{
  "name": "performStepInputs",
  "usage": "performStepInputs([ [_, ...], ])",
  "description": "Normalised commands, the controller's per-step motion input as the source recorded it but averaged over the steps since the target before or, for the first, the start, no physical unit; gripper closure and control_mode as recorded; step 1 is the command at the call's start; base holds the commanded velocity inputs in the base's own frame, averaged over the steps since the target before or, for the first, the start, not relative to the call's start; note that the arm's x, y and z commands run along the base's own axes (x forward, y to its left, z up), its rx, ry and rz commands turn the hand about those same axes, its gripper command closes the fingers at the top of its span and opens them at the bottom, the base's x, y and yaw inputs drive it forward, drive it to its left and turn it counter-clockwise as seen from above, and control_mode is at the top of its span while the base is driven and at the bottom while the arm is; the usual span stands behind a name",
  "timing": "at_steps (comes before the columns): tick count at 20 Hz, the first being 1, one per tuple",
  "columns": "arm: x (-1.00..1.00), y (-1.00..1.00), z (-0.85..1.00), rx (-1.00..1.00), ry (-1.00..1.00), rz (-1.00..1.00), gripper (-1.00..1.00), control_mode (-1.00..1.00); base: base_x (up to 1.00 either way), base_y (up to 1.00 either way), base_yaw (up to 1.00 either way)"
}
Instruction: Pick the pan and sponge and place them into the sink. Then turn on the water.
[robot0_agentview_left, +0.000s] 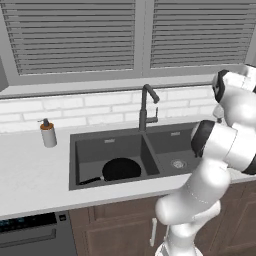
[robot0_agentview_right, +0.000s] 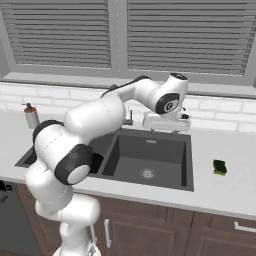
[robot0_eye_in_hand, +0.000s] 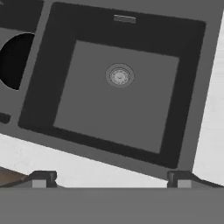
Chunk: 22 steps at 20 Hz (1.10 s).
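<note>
The left base view shows the pan (robot0_agentview_left: 120, 169) lying in the sink's (robot0_agentview_left: 110, 137) left basin. The right base view shows the sponge (robot0_agentview_right: 219, 167) on the counter (robot0_agentview_right: 225, 187) right of the sink. The arm bends over the right basin, gripper (robot0_eye_in_hand: 111, 178) wide open, empty, pointing down.

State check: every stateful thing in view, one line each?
Round black frying pan: lying in the left basin.
Small green sponge: on the counter right of the sink, not yet moved.
Dark grey double-basin sink: right basin bare, no water showing.
Dark gooseneck faucet: no stream falling.
Two-finger gripper: open, holding nothing, over the right basin.
Soap dispenser: upright on the counter.
</note>
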Motion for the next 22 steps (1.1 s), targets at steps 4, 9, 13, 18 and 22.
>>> performStepInputs([
  [4,0.07,-0.92,0.0,-0.07,0.18,-0.31,-1.0,-1.0,0.0,0.0,0.0],
  [9,0.03,-0.76,-0.08,-0.05,0.11,-0.31,-1.0,-1.0,0.0,0.0,0.0],
  [13,0.0,-0.5,-0.01,0.02,-0.03,-0.03,-1.0,-1.0,0.0,0.0,0.0],
  [18,0.0,-0.42,0.0,0.01,-0.06,0.02,-1.0,-1.0,0.0,0.0,0.0],
  [22,0.0,-0.41,-0.12,0.01,0.0,0.0,-1.0,-1.0,0.0,0.0,0.0],
])
